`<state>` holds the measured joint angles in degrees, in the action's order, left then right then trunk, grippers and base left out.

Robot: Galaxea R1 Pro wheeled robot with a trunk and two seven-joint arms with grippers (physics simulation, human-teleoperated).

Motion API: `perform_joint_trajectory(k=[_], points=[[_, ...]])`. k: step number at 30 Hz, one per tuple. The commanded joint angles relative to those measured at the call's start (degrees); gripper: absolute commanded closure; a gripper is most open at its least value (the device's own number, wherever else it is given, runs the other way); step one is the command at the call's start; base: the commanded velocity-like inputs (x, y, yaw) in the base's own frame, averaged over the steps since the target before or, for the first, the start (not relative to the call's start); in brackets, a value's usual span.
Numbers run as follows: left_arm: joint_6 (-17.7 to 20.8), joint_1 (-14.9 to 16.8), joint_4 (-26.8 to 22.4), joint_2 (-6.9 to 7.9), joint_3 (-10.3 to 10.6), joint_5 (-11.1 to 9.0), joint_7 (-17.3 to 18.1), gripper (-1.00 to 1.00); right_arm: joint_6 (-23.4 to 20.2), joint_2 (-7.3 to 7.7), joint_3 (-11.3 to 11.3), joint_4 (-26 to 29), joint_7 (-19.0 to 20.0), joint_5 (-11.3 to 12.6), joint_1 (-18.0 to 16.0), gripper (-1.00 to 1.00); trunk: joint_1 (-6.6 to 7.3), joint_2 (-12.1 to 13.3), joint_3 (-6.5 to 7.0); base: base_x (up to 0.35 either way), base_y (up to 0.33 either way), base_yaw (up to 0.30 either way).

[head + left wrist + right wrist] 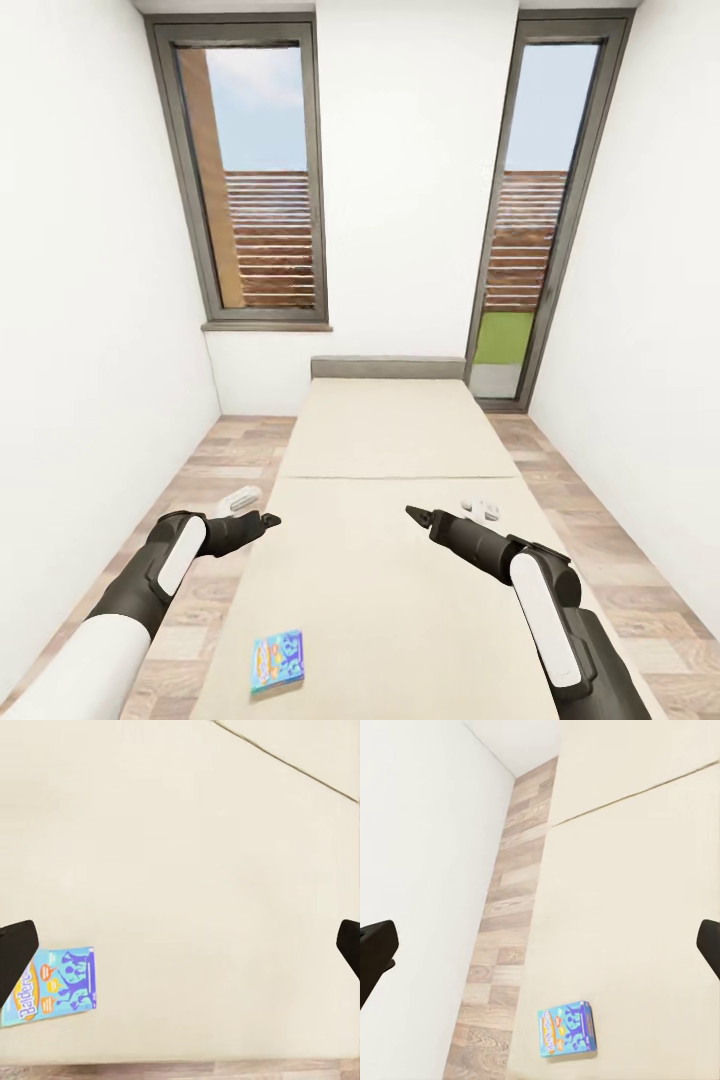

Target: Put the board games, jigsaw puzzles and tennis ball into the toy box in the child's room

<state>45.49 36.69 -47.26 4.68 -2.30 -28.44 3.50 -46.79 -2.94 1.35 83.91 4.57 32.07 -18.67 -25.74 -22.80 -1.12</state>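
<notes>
Head view: blue-teal board game (277,661) flat on bed (400,560); left tool (268,520) and right tool (413,514) spread, empty. Risk: flat box offers little edge, pinch may slip.

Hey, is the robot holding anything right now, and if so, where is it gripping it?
Nothing is held. The left gripper and right gripper hover empty over the bed; the blue board game lies untouched on the mattress.

The bed (400,440) runs lengthwise from the near edge to a low grey headboard (388,367) at the far wall. Its beige mattress has a seam across the middle. A blue-teal board game (277,661) lies flat on the near half, close to the left edge.
</notes>
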Motion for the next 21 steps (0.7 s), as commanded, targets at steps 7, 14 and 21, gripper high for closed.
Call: perform_joint_trajectory(k=[7, 14, 21], points=[[0.3, 0.0, 0.0, -0.02, -0.2, 0.3, 0.4, -1.00, -0.3, -0.05, 0.1, 0.0, 0.4, -0.3, -0.1, -1.00, -0.05, -0.1, -0.12, 0.051, 0.000, 0.000], [0.3, 0.0, 0.0, -0.02, -0.2, 0.5, 0.5, -1.00, -0.3, -0.05, 0.1, 0.0, 0.5, -0.2, -0.1, -1.00, -0.05, -0.1, -0.12, 0.007, 0.000, 0.000], [0.3, 0.1, 0.0, -0.02, -0.1, 0.4, 0.5, -1.00, -0.3, -0.05, 0.2, -0.1, 0.5, 0.0, -0.1, -1.00, -0.05, -0.1, -0.12, 0.003, 0.000, 0.000]])
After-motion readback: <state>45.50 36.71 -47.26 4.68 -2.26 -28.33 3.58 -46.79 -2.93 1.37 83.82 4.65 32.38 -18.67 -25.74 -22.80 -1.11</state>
